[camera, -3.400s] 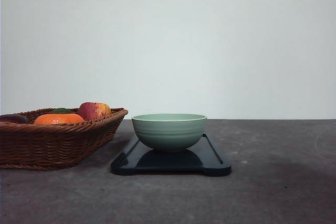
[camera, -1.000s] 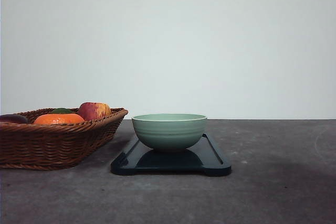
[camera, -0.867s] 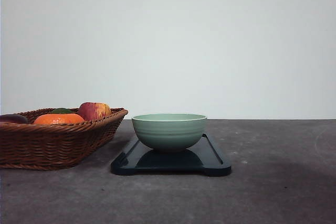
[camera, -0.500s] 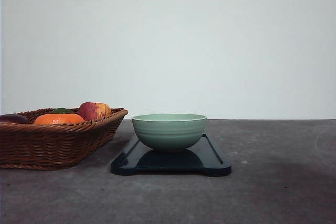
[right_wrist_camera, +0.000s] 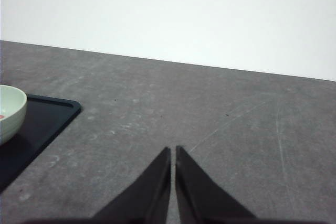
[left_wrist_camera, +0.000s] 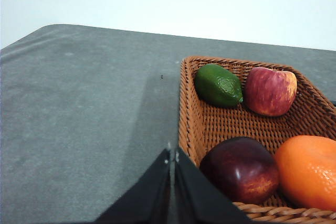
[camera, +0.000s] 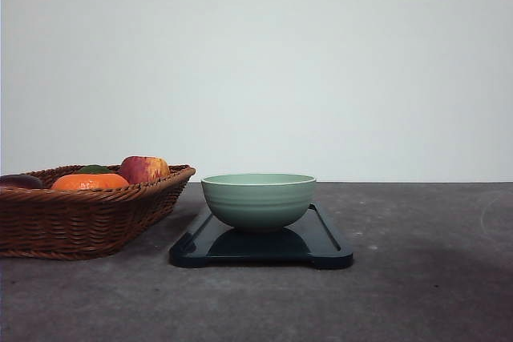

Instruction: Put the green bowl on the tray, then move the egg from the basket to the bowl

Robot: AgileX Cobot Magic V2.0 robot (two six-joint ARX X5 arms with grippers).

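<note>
Bowl sits on the tray beside the basket; a pinkish trace inside suggests the egg. Both your grippers' fingers are closed, empty.

Even, soft lighting; sharp focus

A red-yellow apple sits just beside a green avocado at its 9 o'clock. A dark plum touches an orange at its 3 o'clock. Grey bench below.

low front view; wrist views tableward
</note>
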